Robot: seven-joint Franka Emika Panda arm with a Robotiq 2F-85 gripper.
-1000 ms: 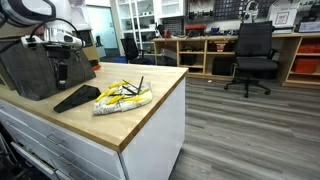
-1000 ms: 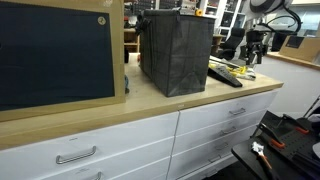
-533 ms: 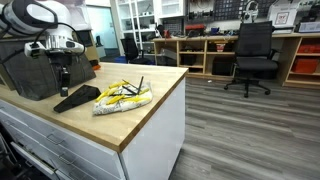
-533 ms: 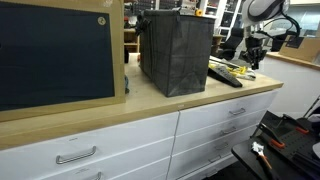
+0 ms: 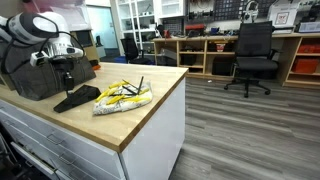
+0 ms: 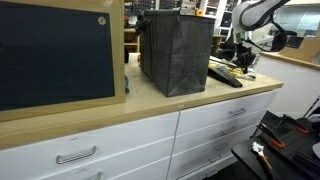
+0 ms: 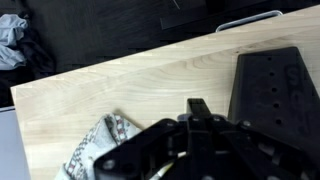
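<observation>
Gripper held just above the black flat piece, beside the dark bag.
The black flat piece is laid on the counter just beside the dark bag, the yellow-and-white bundle farther from it; the fingers are shut.

Countertop: pale wood, fine grain, smooth, matt. Flat black slab, right: matt plastic w/ small holes. Crumpled rag: soft cloth, white with dark print. Bin, far side: dark grey fabric, dull. Gripper: black, matt. Drawer fronts: white, semi-gloss; handles metal. Floor: grey wood-look planks, slight sheen.
</observation>
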